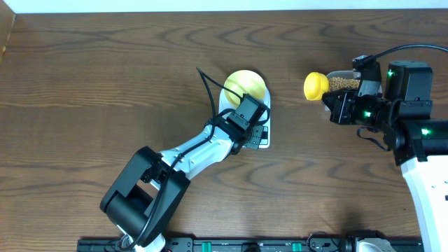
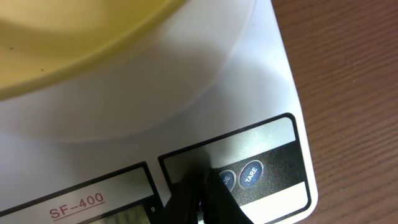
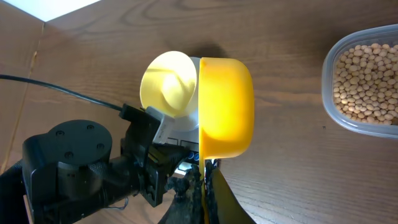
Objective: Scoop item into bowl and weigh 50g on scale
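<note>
The pale-yellow bowl (image 1: 243,85) stands on the white scale (image 1: 267,110) and looks empty; it also shows in the right wrist view (image 3: 166,84). My left gripper (image 2: 205,190) is shut, its tips down on the scale's dark button panel, partly covering the button beside the TARE button (image 2: 250,175). My right gripper (image 3: 205,180) is shut on the handle of a bright yellow scoop (image 3: 227,106), held above the table right of the scale. I see only the scoop's underside. The tan beans (image 3: 365,78) lie in a clear tub.
The clear tub (image 1: 343,82) sits at the right, right by my right gripper (image 1: 334,105). The left arm (image 1: 189,154) reaches diagonally from the front edge to the scale. A black rail (image 1: 231,245) runs along the front.
</note>
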